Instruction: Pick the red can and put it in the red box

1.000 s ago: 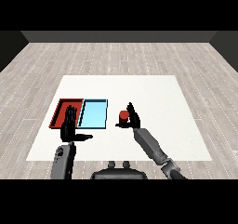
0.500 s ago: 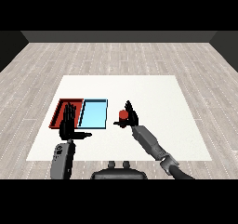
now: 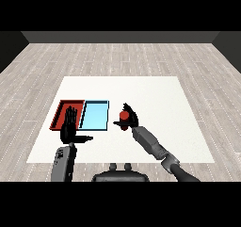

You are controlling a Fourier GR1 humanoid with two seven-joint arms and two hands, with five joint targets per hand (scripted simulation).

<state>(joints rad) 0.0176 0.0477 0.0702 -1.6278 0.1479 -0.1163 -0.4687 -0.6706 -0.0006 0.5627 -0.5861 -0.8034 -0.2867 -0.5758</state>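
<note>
black left hand: nearest on its side, raised with fingers straight and thumb out to the side, holding nothing; it stands over the near edge of the red tray.
grey right forearm: reaches in from the lower right, slanting up and leftward toward the middle of the table.
black right hand: fingers still closing round the small red cylindrical can, thumb straight out; the can is not yet firmly in its grasp, but not out of reach.
red can: upright as far as can be told, at the right hand just right of the light blue tray; whether it rests on the table or is lifted off it cannot be told.
light blue shallow tray: lies between the can and its goal, touching the red tray along one side.
red shallow rectangular tray: the target, leftmost, well left of the can.
white table: carries both trays.
deciding relation: the goal lies leftward of the right hand, past the blue tray, so the carry probably must cross over the blue one; the left hand is nearer the red tray, yet the can is at the right.
</note>
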